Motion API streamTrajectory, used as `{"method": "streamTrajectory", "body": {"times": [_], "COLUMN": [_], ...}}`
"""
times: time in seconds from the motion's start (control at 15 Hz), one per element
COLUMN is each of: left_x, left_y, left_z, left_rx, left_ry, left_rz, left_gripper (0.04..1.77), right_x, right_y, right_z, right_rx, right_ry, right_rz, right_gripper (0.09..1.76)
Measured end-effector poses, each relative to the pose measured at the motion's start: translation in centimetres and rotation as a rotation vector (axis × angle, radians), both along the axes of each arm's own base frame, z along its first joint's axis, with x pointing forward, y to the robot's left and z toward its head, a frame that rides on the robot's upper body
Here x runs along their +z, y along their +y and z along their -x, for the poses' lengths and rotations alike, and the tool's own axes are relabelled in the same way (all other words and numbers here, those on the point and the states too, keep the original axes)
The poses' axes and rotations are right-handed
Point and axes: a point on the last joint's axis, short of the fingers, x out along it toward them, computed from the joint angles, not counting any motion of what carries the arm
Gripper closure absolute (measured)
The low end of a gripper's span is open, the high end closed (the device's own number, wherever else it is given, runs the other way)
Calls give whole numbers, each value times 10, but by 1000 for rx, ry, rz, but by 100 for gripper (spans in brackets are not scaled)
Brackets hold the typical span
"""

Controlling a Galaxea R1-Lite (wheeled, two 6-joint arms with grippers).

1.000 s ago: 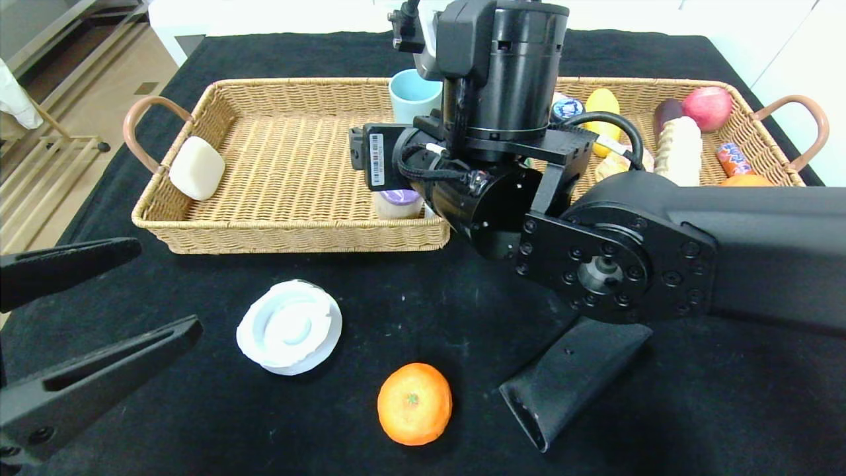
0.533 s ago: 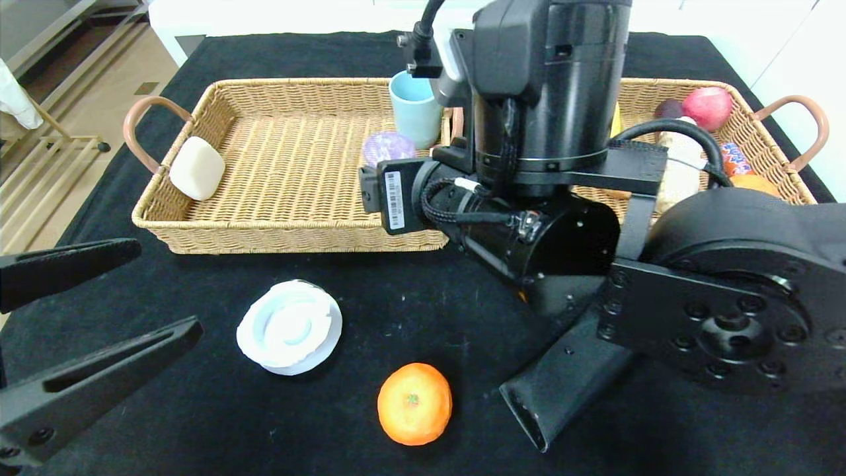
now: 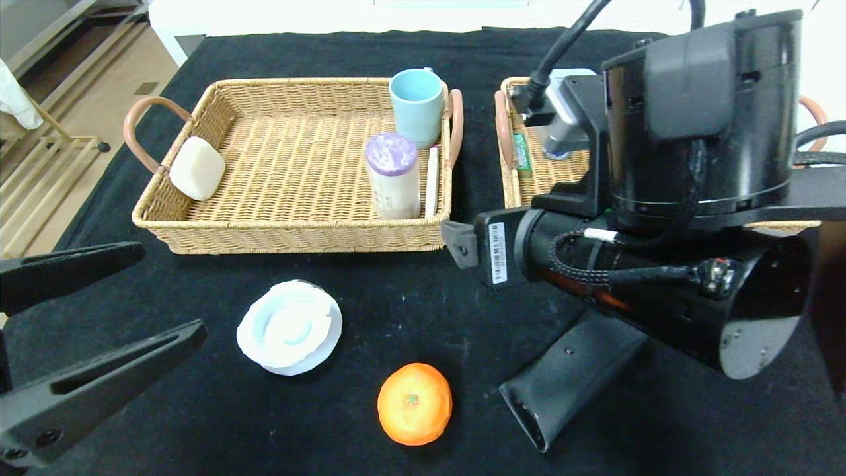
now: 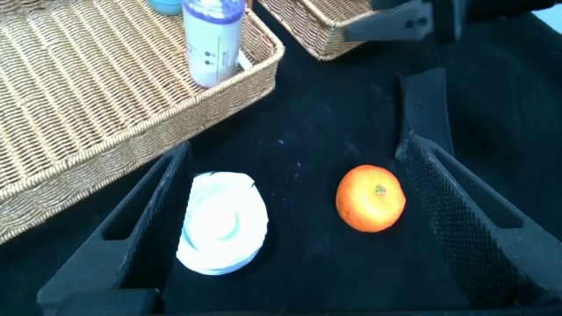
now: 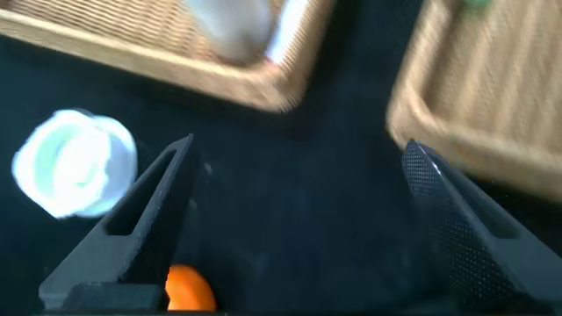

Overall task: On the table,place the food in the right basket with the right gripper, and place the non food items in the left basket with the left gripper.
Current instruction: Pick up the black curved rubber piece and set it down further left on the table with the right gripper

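1. Three things lie loose on the black table (image 3: 396, 311): an orange (image 3: 414, 403), a white lid (image 3: 289, 326) and a black pouch.
2. The orange is round and bright, with a tiny green dot in the middle of its top. It sits near the front edge of the table, between the two arms.
3. The white lid is round and flat, with pale blue rings pressed into it. It lies just in front of the left basket (image 3: 291, 231) and to the left of the orange.
4. The left basket is woven and tan with brown handles. In it are a white soap bar (image 3: 196, 168) by the left end, a light blue cup (image 3: 416, 106) in the far right corner, a white bottle (image 3: 393, 177) with a purple cap, and a thin white stick (image 3: 432, 182) leaning on the right wall.
5. The bottle has small dark print on its side, but it is too small to read.
6. The right basket (image 3: 512, 165) is mostly hidden behind the right arm. Something green shows inside, near its left wall.
7. The right arm carries a white sticker with a bar code; its words are too small to read.
8. The right gripper (image 5: 290, 228) hangs above the table in front of the gap between the baskets. Its fingers are spread wide and hold nothing.
9. The left gripper (image 4: 290, 219) hangs low at the front left of the table, fingers spread wide, empty.
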Motion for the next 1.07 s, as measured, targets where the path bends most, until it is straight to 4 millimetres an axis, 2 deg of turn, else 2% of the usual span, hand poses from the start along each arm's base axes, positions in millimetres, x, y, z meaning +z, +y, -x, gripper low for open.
{"method": "streamTrajectory", "body": {"times": [0.27, 0.47, 0.6, 0.8, 1.07], "left_x": [-1, -2, -3, -3, -3], "left_y": [-1, -1, -1, -1, -1], "left_z": [-1, -2, -2, -2, -2], "left_rx": [-1, -2, -2, -1, -1], "left_ry": [6, 4, 4, 3, 3], "left_rz": [-3, -16, -17, -17, -18], "left_gripper": [9, 9, 9, 9, 9], "right_x": [0, 2, 2, 1, -8], "right_y": [-40, -63, -73, -83, -86], "right_z": [0, 9, 16, 22, 12], "right_rx": [-176, -295, -379, -392, -431], "right_ry": [178, 329, 432, 615, 733], "right_rz": [-39, -85, -140, -201, -274], "right_gripper": [15, 15, 15, 15, 15]}}
